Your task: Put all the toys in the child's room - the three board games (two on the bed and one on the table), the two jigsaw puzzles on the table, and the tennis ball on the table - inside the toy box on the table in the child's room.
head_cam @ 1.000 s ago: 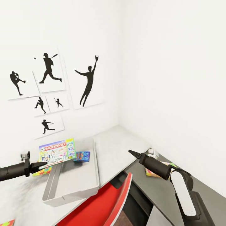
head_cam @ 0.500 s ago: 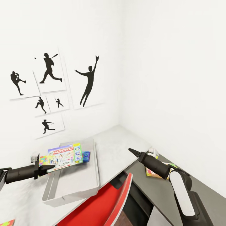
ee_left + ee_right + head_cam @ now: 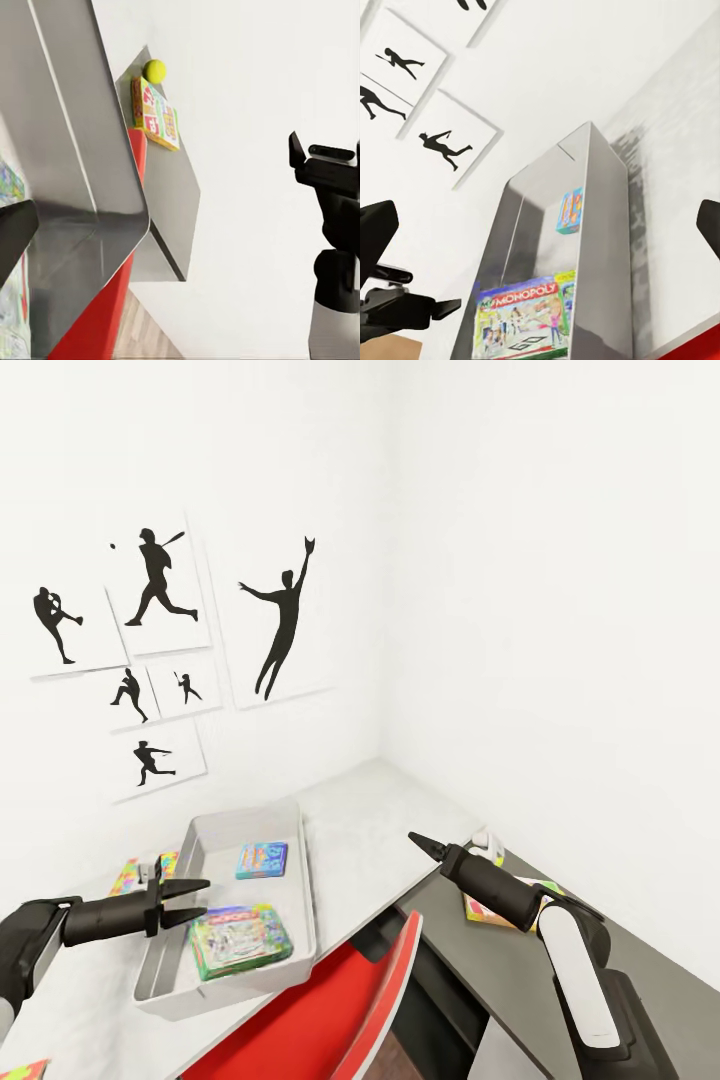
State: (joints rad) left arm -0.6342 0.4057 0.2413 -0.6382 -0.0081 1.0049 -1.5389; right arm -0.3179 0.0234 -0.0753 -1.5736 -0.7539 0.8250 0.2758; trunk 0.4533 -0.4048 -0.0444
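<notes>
- The grey toy box sits on the pale table at the lower left of the head view, its long side running away toward the wall.
- Two board games lie inside it. The nearer one rests in the front end of the bin — in the right wrist view its red banner reads "MONOPOLY", above cartoon figures on a green and white cover.
- The second game, blue with yellow print, lies flat farther back in the bin; its lettering is too small to read.
- The left gripper hovers over the bin's left wall at the lower left, fingers parted and holding nothing.
- A jigsaw puzzle in yellow, pink and green lies on the table just left of the bin, partly behind the left gripper.
- The right gripper points up and left, right of centre in the head view. The right wrist view shows its fingers spread wide at the frame's edges, with nothing between them.
- On the dark lower surface at the right lies another flat colourful box, partly hidden by the right arm; the left wrist view shows it with red lettering I cannot read.
- The tennis ball lies just beside that box in the left wrist view.
- A red chair back stands at the bottom centre.
- Black sports silhouette pictures hang on the white wall at the upper left.
</notes>
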